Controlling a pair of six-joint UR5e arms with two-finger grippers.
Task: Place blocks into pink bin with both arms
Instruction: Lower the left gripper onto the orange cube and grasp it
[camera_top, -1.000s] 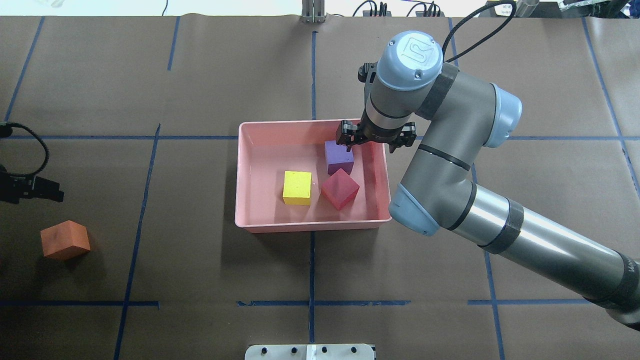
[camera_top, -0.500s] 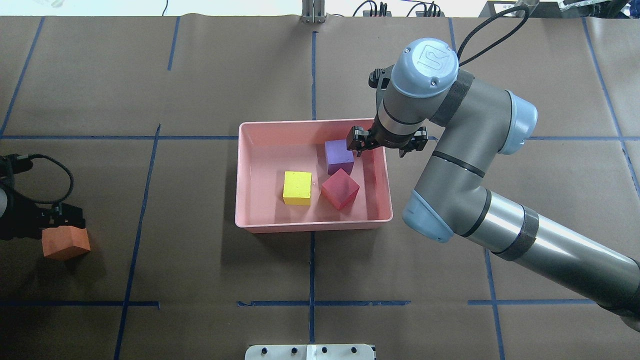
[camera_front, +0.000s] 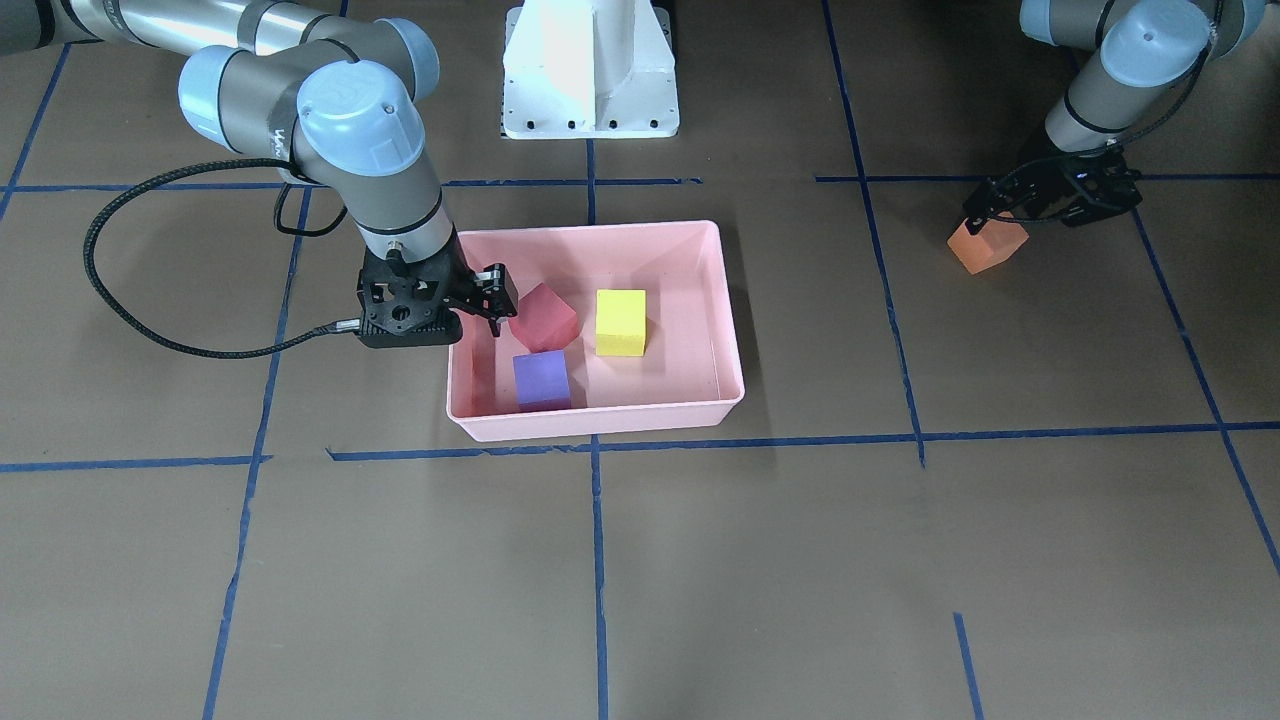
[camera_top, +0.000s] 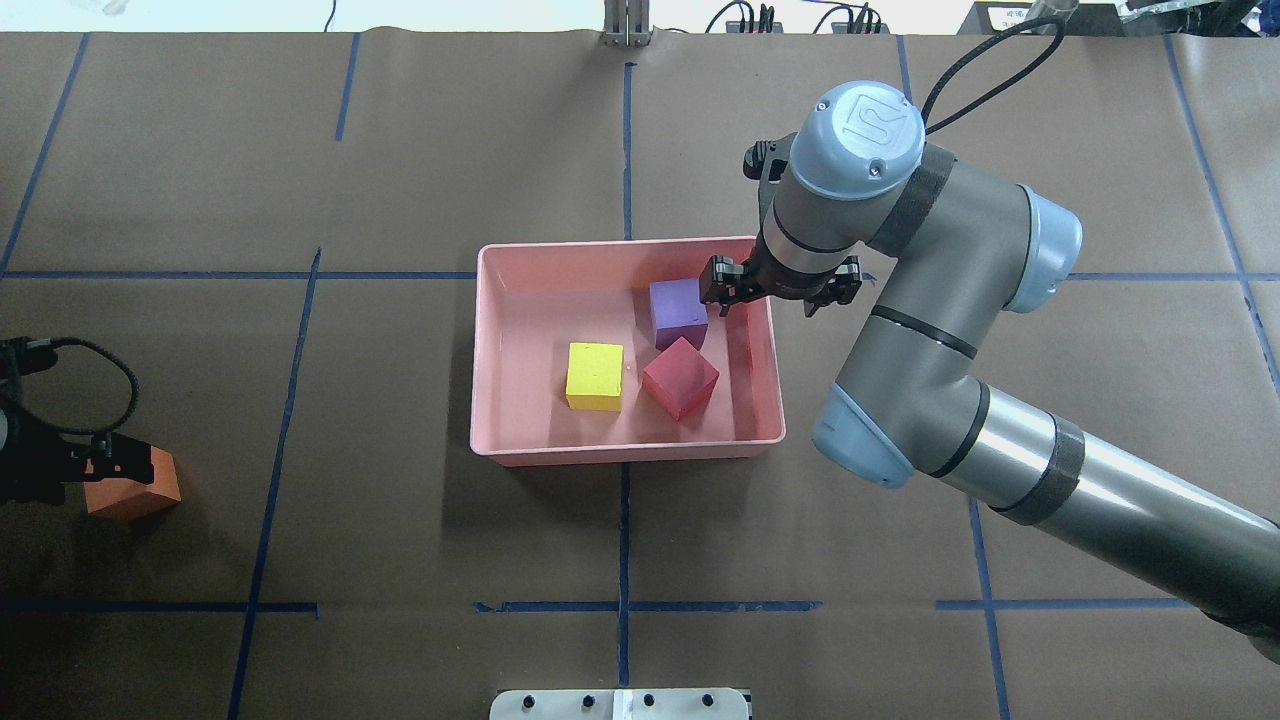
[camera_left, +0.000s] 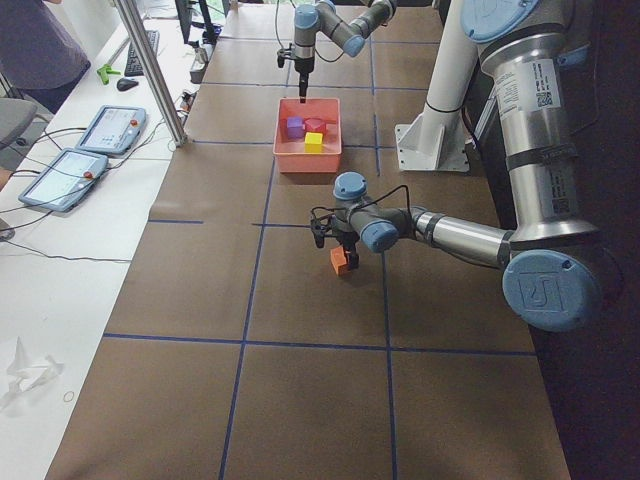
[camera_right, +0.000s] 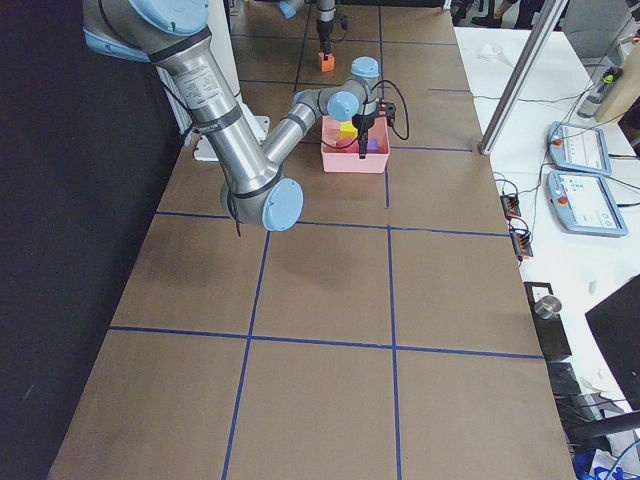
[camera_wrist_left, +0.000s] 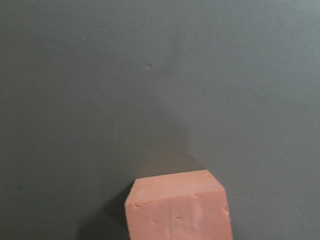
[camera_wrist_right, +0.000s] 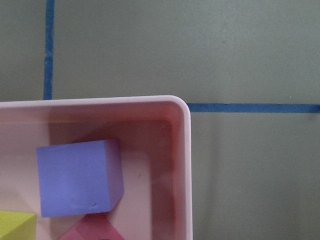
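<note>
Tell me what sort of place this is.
Most likely a robotics lab or test cell. The table is covered in brown paper gridded with blue tape, a left arm and right arm reach over it near a white pedestal, and teach pendants lie on a side bench.

Emblem: "UR" logo, on light-blue round joint cap (camera_top: 868, 120) of right arm (camera_top: 1050, 470).
Sticker: white label (camera_left: 541, 86) on grey metal tube of left arm (camera_left: 545, 180); print illegible.
</note>
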